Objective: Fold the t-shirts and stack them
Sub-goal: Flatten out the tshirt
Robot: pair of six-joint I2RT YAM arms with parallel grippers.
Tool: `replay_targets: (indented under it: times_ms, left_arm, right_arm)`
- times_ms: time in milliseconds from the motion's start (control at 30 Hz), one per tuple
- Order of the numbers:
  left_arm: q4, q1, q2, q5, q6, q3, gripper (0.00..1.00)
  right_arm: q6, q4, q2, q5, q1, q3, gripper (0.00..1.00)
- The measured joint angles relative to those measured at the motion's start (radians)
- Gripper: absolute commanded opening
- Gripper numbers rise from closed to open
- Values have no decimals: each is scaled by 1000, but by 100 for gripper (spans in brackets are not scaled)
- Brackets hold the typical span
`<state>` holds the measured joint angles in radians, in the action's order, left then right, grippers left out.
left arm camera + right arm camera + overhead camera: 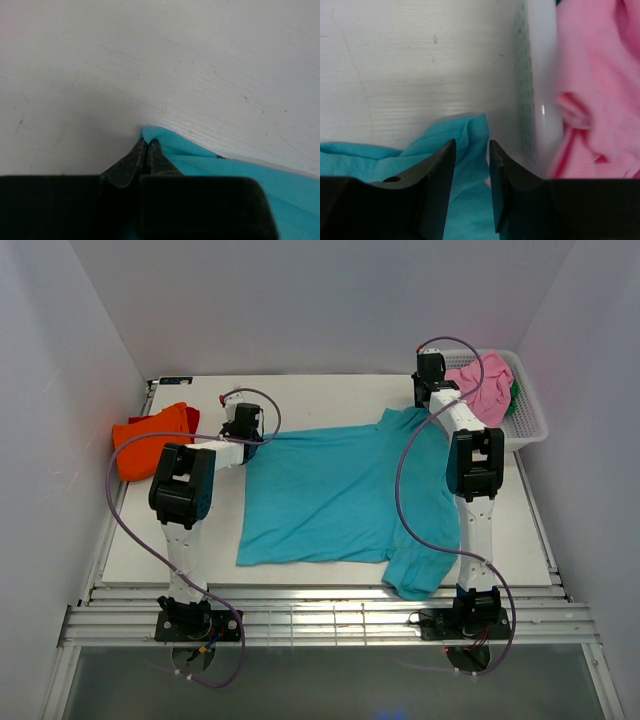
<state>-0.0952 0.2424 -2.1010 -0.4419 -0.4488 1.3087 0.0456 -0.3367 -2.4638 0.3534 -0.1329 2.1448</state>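
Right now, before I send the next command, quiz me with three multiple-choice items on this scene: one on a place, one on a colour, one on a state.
1. Where is the pink t-shirt?
A. In the white basket at the far right
B. Folded at the near edge
C. Under another shirt

2. What colour is the shirt spread across the middle of the table?
A. Orange
B. Teal
C. Pink

3. How do the right gripper jaws stand?
A. Apart, with a gap between them
B. Clamped on pink cloth
C. Hidden from every view

Answers:
1. A: the overhead view shows it heaped in the basket.
2. B: the teal t-shirt lies flat between the arms.
3. A: the right wrist view shows a clear gap, with teal cloth below.
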Motion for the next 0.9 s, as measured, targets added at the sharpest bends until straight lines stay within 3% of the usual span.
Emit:
replay_targets:
  times_ms: [33,100,200,367,500,600,633,667,733,767,900]
  left_arm:
    - [5,-3,-7,-1,-2,0,36]
    - [19,-6,-8,-2,6,16,78]
    - [31,-9,-8,-5,4,48,98]
    - [35,-10,11,-3,8,69,98]
    - [40,-10,54,20,11,71,98]
    - [41,-2,117,39,11,68,80]
    - [36,1,143,43,12,62,70]
    - [34,5,168,46,13,55,45]
    - [16,15,210,58,8,39,13]
    - [10,21,225,65,10,29,0]
    - [-6,36,244,105,5,-21,0]
  right_arm:
    - [5,-5,0,12,0,-2,60]
    - [7,-8,0,11,-5,-3,66]
    - [10,-11,0,13,-17,-10,68]
    - [8,1,25,0,-17,-71,67]
    - [5,3,119,-45,-14,-185,58]
    - [4,18,203,-93,-14,-240,41]
    - [2,22,228,-114,-16,-246,25]
    - [3,31,248,-135,-16,-246,18]
    - [-8,53,277,-174,-20,-243,8]
    - [-13,60,282,-195,-23,-238,8]
    - [-24,52,240,-267,-40,-165,8]
